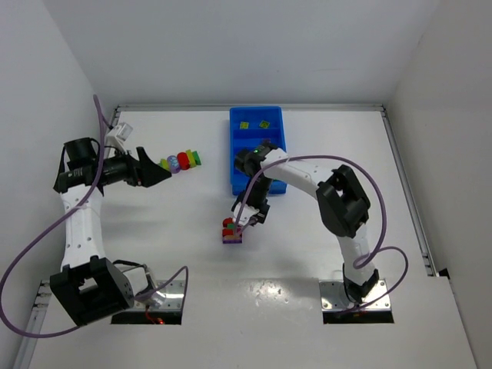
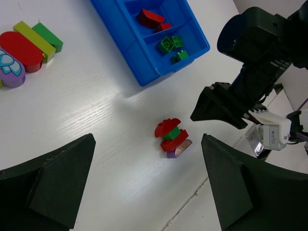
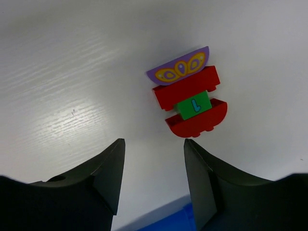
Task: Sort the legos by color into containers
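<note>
a stacked cluster (image 3: 188, 98) of legos is lying on the white table (image 3: 57, 72), outside the tray: a purple piece with a yellow pattern, a red brick, a small green brick and a curved red piece, all joined. the right pincer (image 3: 153, 149) is hovering just short of it with its fingers half open and gripping nothing. in the right wrist view the cluster is sitting beyond the fingertips and a little to the right of the gap, not between them and not touching them. the blue tray (image 1: 234, 157) is lying just beyond the cluster. in the left wrist view, green bricks (image 2: 170, 45) are resting in its end compartment and red bricks (image 2: 150, 18) in the next one. a row of joined bricks (image 1: 181, 161), purple, red, yellow-green and green, is lying left of the tray. the left pincer (image 1: 157, 171) is pointing at that row from close by, spread wide and carrying nothing.
</note>
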Controlling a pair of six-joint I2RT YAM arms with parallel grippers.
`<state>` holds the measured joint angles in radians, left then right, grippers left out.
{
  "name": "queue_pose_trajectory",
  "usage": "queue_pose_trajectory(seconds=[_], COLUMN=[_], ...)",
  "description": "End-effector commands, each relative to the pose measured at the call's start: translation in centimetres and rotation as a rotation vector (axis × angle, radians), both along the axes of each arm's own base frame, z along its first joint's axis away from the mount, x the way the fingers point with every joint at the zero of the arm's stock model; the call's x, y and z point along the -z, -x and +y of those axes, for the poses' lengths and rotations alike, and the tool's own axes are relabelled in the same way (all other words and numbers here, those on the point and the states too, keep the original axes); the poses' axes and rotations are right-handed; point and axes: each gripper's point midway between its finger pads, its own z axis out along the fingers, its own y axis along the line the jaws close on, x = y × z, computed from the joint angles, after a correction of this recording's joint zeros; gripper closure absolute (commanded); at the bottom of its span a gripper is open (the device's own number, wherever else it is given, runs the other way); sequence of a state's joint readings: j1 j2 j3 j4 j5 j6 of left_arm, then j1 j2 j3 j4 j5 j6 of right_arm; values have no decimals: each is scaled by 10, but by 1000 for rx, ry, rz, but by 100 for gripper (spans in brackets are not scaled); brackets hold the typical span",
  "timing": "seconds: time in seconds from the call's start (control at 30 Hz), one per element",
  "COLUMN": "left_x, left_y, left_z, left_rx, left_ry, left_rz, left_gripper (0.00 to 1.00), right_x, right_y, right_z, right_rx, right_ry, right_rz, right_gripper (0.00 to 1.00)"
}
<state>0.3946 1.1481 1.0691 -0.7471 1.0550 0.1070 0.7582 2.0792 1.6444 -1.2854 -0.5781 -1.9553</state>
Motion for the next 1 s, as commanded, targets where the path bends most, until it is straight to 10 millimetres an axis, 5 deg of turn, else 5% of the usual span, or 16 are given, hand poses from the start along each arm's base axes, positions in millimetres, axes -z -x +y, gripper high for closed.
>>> queue_pose_trajectory(seconds=[0.0, 0.43, 0.97], left_x=[-5, 1, 7], left_y=[4, 9, 12], left_z=[-3, 1, 12], left_rx=[30, 17, -29], left_ry=[18, 39, 45], left_rz=[-31, -7, 11], left_gripper=[1, 1, 1], right_x=[-3, 6, 30], right_y=[7, 10, 3], right_z=[25, 69, 79], right_rx=[-512, -637, -745], right_ry=[-292, -359, -377], right_rz=[-184, -194, -241], right_gripper=[47, 46, 45])
